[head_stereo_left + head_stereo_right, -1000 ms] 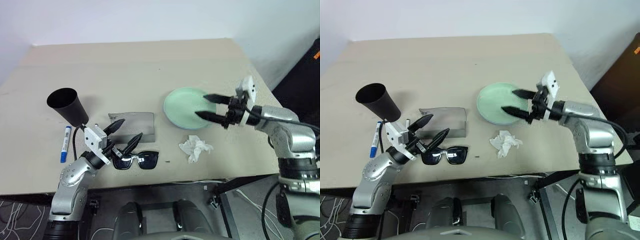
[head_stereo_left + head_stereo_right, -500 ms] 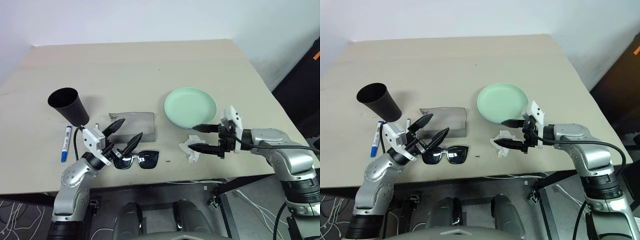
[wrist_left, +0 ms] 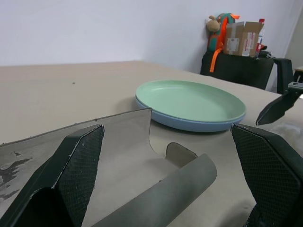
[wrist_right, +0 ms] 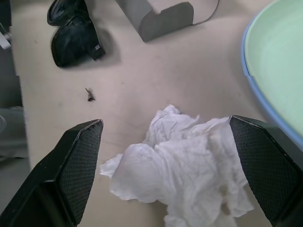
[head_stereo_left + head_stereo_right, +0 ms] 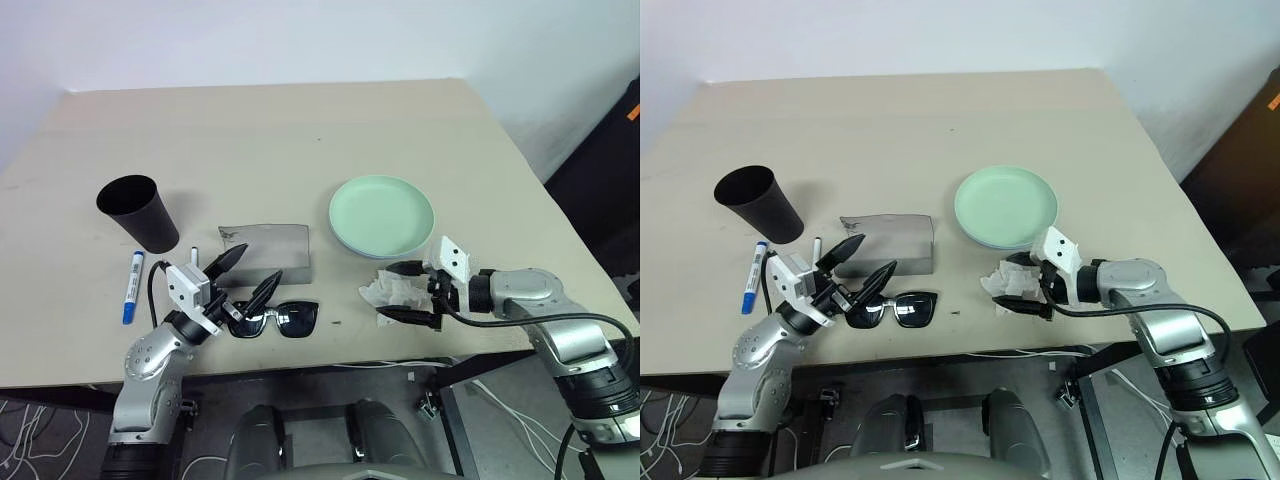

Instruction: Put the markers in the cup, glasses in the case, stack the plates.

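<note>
The mint green plate (image 5: 382, 214) lies on the pale blue plate (image 3: 189, 124) at the right of the table. The black cup (image 5: 140, 212) stands upright at the left. Beside it lie the blue-capped marker (image 5: 130, 287) and the thin black-capped marker (image 5: 817, 247). The grey case (image 5: 268, 250) rests mid-table, and the sunglasses (image 5: 282, 320) lie just in front of it. My left gripper (image 5: 255, 268) hangs open between the case and the sunglasses' left end, holding nothing. My right gripper (image 5: 385, 292) is open low over the table, its fingers either side of the tissue.
The crumpled white tissue (image 5: 398, 290) lies in front of the plates, near the table's front edge (image 5: 400, 350). The far half of the table (image 5: 280, 130) is bare. A chair with boxes (image 3: 241, 56) stands beyond the table.
My right gripper came down and back from over the green plate to the tissue near the front edge. The left gripper has barely moved.
</note>
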{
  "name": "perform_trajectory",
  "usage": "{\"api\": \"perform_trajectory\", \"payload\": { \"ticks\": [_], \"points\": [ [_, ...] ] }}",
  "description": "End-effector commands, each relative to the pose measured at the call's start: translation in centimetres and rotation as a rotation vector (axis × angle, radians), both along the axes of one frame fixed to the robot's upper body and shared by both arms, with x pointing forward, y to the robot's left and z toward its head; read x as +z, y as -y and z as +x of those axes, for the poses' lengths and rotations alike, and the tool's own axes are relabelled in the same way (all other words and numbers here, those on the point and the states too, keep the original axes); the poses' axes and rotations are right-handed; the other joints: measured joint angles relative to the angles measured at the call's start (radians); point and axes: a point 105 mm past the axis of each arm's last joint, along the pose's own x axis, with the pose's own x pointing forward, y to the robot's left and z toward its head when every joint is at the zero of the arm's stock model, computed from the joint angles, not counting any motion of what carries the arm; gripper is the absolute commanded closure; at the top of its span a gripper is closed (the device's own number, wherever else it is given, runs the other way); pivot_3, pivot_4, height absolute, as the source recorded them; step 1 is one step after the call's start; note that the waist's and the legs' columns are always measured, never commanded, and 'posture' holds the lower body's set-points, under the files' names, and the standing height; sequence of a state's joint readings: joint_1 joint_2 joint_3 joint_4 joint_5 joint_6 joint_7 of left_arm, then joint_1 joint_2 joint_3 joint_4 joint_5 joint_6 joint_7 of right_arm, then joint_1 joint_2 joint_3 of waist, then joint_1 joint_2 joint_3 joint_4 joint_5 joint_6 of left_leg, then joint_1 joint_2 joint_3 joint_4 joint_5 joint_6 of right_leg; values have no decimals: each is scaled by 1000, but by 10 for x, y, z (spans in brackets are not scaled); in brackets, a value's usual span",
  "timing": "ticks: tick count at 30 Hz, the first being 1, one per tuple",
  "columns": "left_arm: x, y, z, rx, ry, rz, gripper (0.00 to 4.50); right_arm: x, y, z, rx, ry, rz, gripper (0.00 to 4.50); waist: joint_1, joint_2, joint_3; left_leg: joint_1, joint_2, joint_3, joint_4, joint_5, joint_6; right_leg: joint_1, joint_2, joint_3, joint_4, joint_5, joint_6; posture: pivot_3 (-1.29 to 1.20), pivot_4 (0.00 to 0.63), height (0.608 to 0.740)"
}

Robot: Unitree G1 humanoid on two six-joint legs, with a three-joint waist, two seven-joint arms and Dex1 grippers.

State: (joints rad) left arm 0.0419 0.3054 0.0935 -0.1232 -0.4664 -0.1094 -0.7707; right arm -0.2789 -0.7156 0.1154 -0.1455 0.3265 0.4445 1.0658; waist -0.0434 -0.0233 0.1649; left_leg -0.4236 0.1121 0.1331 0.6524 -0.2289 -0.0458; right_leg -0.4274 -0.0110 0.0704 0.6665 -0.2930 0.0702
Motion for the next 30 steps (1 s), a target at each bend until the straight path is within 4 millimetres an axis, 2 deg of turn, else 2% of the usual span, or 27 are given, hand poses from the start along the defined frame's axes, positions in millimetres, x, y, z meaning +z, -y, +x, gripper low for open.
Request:
{"api": "perform_trajectory", "payload": {
  "ticks": [1,3,13,16,20,24,27,30],
  "points": [
    [4,-5,-1,6,41,-7,0,1,-3,3,5,33,11,393,-1,0,0,0,0,0,0,0,0,0,0,0,0,0,0,0,150,726],
    [3,-6,-2,8,42,-11,0,0,-3,4,3,40,14,905,0,0,0,0,0,0,0,0,0,0,0,0,0,0,0,0,150,726],
    [11,-1,-2,6,57,-16,0,1,-8,0,40,50,38,4474,0,0,0,0,0,0,0,0,0,0,0,0,0,0,0,0,150,726],
    [9,-2,-1,11,56,-12,0,15,-11,-1,61,57,96,4492,0,0,0,0,0,0,0,0,0,0,0,0,0,0,0,0,150,726],
    [11,-4,-1,19,60,-8,0,43,-12,6,55,105,193,4492,-1,0,0,0,0,0,0,0,0,0,0,0,0,0,0,0,150,726],
    [12,-6,-2,29,63,-5,0,86,-10,30,-26,162,342,4492,-2,0,0,0,0,0,0,0,0,0,0,0,0,0,0,0,150,726],
    [11,-8,-2,39,62,-8,0,93,-7,52,-109,161,360,4492,-1,-1,0,0,0,0,0,0,0,0,0,0,0,0,-1,0,150,726],
    [11,-7,-2,43,61,-9,0,92,-6,73,-187,163,376,4492,3,-1,-1,0,0,0,0,0,0,0,0,0,0,0,-1,0,150,726]
  ]
}}
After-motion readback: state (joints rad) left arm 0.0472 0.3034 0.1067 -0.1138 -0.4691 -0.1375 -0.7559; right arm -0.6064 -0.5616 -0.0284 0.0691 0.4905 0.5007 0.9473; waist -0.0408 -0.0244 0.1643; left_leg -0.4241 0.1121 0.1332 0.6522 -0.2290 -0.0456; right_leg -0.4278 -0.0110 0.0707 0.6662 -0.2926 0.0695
